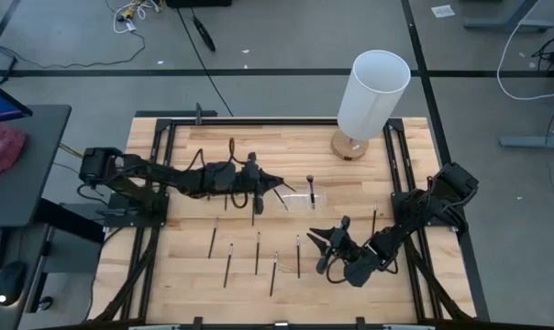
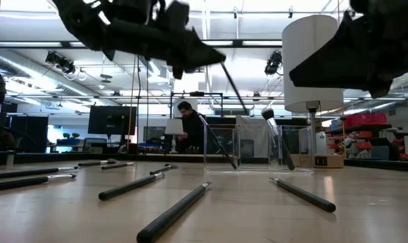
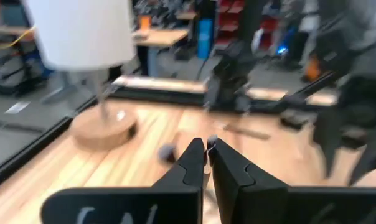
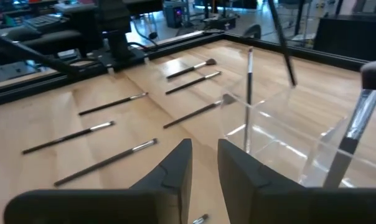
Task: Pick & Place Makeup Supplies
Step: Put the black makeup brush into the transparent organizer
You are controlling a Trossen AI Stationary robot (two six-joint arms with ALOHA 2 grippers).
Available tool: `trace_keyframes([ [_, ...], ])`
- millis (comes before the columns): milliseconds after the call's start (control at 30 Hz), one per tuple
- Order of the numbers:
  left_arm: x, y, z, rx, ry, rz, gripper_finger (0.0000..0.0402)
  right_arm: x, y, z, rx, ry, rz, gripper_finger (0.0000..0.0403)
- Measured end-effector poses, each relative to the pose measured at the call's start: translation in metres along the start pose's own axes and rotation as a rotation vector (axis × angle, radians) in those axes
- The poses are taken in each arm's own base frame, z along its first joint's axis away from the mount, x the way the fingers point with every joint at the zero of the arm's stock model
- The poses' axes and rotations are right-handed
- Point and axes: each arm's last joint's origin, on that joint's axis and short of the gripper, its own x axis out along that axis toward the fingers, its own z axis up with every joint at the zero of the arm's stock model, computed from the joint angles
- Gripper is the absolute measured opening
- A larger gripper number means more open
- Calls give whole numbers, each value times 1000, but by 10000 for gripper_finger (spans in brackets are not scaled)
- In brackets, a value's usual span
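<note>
My left gripper (image 1: 279, 187) reaches in from the table's left and is shut on a thin dark makeup brush (image 2: 234, 88). The brush slants down over the clear holder (image 2: 258, 145). A slim brush (image 4: 249, 81) and a fluffy-headed brush (image 4: 362, 106) stand leaning inside the holder. Several more brushes (image 1: 257, 252) lie flat on the wood near the front. My right gripper (image 1: 327, 243) hovers low over the table, near-right of the holder, open, with nothing between its fingers (image 4: 175, 171). My left gripper pinches the brush's upper end (image 2: 222, 65) between its two fingertips. The fingers come nearly level from the table's left. The brush hangs slanting below the tips, and its lower end (image 4: 292, 79) is clear above the holder.
A tall white cylinder lamp (image 1: 369, 96) on a round wooden base stands at the far right. One brush (image 1: 374, 218) lies beside the right arm and others lie under the left arm. Black rails (image 1: 167, 165) frame the tabletop. A person shows far behind the table in the low view.
</note>
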Motion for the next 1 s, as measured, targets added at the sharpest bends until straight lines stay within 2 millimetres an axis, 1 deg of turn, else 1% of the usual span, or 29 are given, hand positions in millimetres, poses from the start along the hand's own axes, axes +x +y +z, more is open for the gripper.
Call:
trace_keyframes([
  [133, 13, 10, -16, -14, 8, 14, 14, 7, -3, 2, 7, -1, -26, 80],
  [333, 29, 16, -35, -60, 39, -6, 16, 11, -5, 3, 12, -3, -40, 80],
  [400, 35, 15, -36, -83, 43, -26, 17, 11, -5, 3, 9, -3, -40, 80],
  [567, 52, 12, -40, -170, 104, -151, 17, 11, -5, 3, 12, -3, -39, 80],
  [700, 67, 11, -44, -168, 187, -142, 18, 11, -5, 3, 14, -4, -40, 80],
  [800, 77, 10, -43, -166, 208, -139, 18, 11, -5, 3, 17, -4, -39, 80],
  [900, 83, 9, -42, -166, 219, -136, 18, 11, -5, 3, 18, -4, -39, 80],
  [1000, 83, 10, -42, -166, 222, -129, 19, 11, -5, 3, 17, -4, -40, 80],
])
